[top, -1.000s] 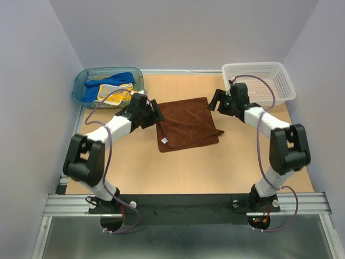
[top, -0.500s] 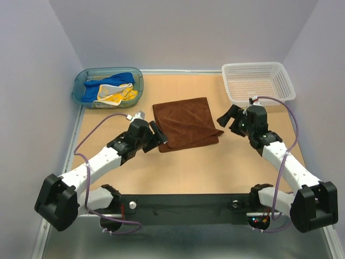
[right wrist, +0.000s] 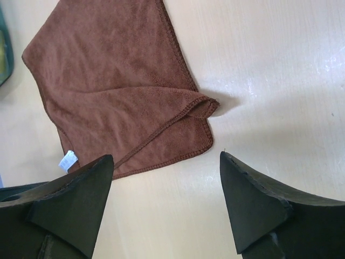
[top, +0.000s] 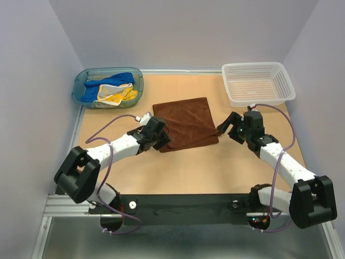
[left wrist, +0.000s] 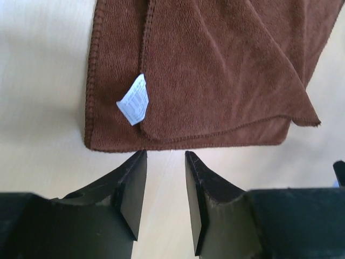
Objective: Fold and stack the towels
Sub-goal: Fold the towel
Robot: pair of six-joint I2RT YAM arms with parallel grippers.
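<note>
The rust-brown towel (top: 186,121) lies folded in the middle of the table, with a loose flap at its near right corner. My left gripper (top: 163,138) sits at the towel's near left corner, its jaws a narrow gap apart and empty. In the left wrist view the gripper (left wrist: 165,156) is just short of the towel's (left wrist: 215,70) near hem, close to a white tag (left wrist: 133,101). My right gripper (top: 226,125) is wide open and empty beside the right corner. In the right wrist view the gripper (right wrist: 166,159) is just short of the towel (right wrist: 113,86). The blue towel (top: 110,81) and yellow towel (top: 117,95) lie crumpled in the tub.
A teal tub (top: 80,82) stands at the back left corner. A white basket (top: 259,83) stands at the back right. Bare wooden table (top: 188,167) lies between the towel and the arm bases.
My left gripper has moved slightly right and back to the towel's near left corner. My right gripper has shifted back and slightly right toward the right corner. The towel has not moved.
</note>
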